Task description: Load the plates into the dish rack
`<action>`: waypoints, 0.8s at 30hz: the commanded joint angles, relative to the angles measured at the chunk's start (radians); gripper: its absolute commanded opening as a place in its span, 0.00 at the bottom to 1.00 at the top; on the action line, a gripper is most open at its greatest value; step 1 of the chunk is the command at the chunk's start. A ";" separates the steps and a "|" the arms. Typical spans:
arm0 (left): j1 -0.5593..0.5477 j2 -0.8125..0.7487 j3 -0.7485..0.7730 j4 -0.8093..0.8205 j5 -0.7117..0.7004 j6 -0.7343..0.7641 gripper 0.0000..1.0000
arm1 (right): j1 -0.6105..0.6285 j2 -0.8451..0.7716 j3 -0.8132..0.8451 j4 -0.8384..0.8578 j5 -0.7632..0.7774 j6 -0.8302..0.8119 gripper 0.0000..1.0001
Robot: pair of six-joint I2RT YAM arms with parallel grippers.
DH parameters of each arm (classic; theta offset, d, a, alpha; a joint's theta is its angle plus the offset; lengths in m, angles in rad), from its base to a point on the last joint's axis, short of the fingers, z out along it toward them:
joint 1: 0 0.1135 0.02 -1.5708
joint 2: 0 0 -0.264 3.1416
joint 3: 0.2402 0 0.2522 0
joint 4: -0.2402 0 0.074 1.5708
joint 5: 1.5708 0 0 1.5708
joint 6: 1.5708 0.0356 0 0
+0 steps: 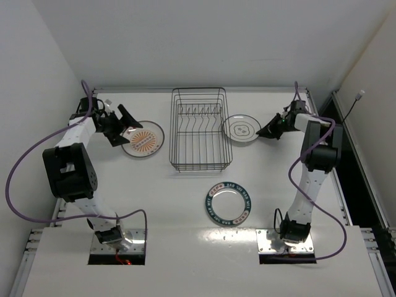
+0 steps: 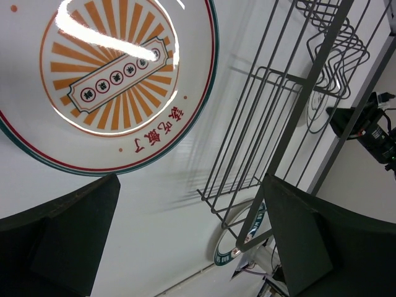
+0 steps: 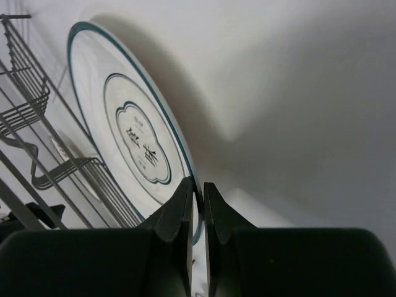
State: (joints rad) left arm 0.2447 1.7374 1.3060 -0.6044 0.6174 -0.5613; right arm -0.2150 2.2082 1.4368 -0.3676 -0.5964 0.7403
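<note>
The dark wire dish rack (image 1: 199, 129) stands empty at the table's back middle. The orange sunburst plate (image 1: 143, 138) lies flat left of it. My left gripper (image 1: 125, 127) is open at that plate's left edge; in the left wrist view the plate (image 2: 111, 80) lies ahead of the spread gripper (image 2: 192, 185). The plate with grey marks (image 1: 241, 129) lies right of the rack. My right gripper (image 1: 265, 132) is shut on its right rim, which the right wrist view shows between the closed gripper (image 3: 197, 187) on the plate (image 3: 136, 136). The teal-rimmed plate (image 1: 228, 202) lies in front of the rack.
White walls close in the table at the back and both sides. A purple cable (image 1: 18, 179) loops off the left arm beyond the table's left edge. The rack's wires (image 2: 291, 111) stand well away from the left gripper's right finger, and the rack (image 3: 37, 124) lies just past the held plate.
</note>
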 commanded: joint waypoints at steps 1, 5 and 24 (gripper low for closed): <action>0.019 0.001 0.013 -0.005 0.019 0.011 1.00 | 0.006 -0.059 0.027 -0.044 0.046 -0.057 0.00; 0.019 0.001 0.027 -0.029 -0.042 -0.021 1.00 | 0.017 -0.272 0.016 -0.090 0.180 -0.088 0.00; 0.019 -0.021 0.030 -0.135 -0.216 0.020 1.00 | 0.531 -0.211 0.713 -0.493 1.056 -0.275 0.00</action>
State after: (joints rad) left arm 0.2550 1.7374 1.3472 -0.7166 0.4213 -0.5598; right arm 0.2920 1.9213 2.0293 -0.7650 0.2623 0.5358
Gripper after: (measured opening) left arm 1.000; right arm 0.030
